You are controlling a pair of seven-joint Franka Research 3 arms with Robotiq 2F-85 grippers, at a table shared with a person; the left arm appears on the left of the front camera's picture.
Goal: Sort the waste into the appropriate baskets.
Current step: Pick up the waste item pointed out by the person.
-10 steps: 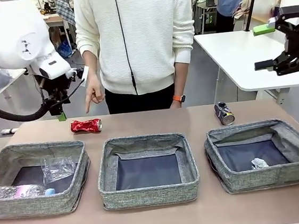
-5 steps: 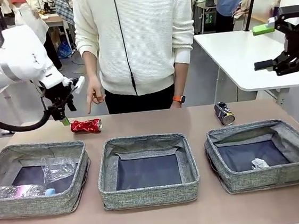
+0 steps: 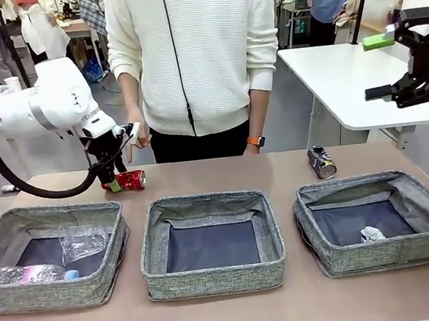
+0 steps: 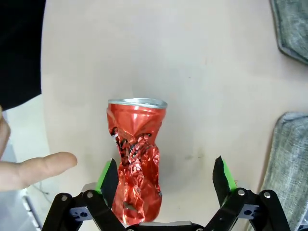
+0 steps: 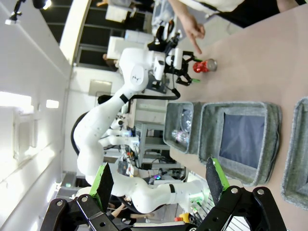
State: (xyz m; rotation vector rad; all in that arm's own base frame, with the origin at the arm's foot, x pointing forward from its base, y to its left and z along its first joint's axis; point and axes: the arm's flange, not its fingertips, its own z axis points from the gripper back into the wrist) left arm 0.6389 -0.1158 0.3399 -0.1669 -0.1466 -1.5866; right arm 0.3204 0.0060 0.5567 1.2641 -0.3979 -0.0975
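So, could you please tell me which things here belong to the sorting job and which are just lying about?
Job: crushed red can, dark can, clear bottle, plastic bag, paper ball, left basket, middle basket, right basket.
Not part of it: white side table, person's orange wristband.

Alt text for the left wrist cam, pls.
A crushed red can lies on the tan table between the fingers of the open left gripper, not yet gripped. A person's finger points toward it from the picture's left edge; grey basket walls show at the right edge.
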